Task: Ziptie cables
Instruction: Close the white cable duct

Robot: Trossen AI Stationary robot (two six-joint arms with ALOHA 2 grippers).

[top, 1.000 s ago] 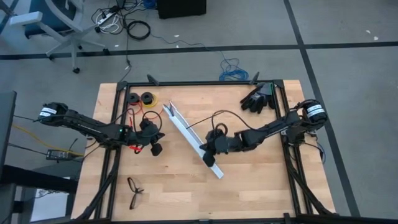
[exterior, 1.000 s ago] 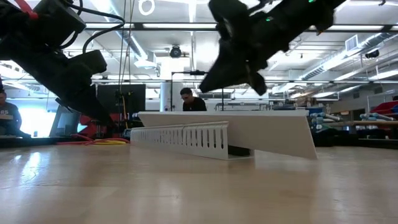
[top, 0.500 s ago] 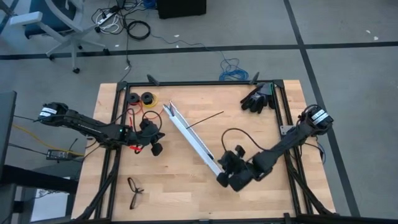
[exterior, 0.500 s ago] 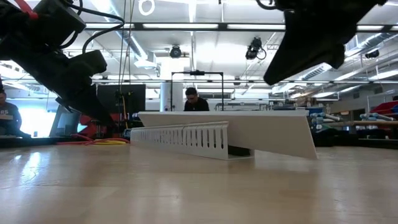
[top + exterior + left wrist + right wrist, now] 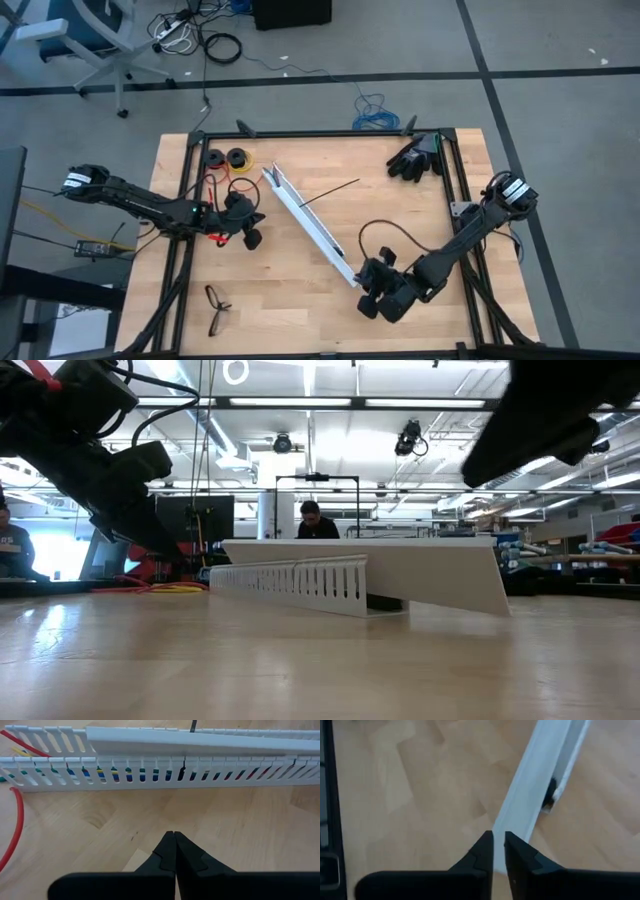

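Two long white rails point(image 5: 310, 225) lie aslant on the table, a smooth one leaning on a slotted one. The cables point(image 5: 107, 772) show as coloured wires behind the slots of one rail. The ziptie point(image 5: 330, 192), a thin black strip, sticks out from the rails toward the far right. My right gripper point(image 5: 364, 300) hangs above the rails' near end point(image 5: 520, 820), its fingers point(image 5: 487, 847) a narrow gap apart, nothing between them. My left gripper point(image 5: 175, 836) is shut over bare wood, left of the rails point(image 5: 250, 236).
A red and yellow wire with two black spools point(image 5: 225, 158) lies at the far left. A black heap point(image 5: 415, 160) sits at the far right and a pair of glasses point(image 5: 215, 308) near the front left. Black frame bars point(image 5: 190, 250) edge the table. A person point(image 5: 313, 520) stands beyond it.
My right gripper has swung from the middle of the rails toward the table's near edge, ending by the rails' near end, and its wrist has turned on the way. The rails and the ziptie lie as before.
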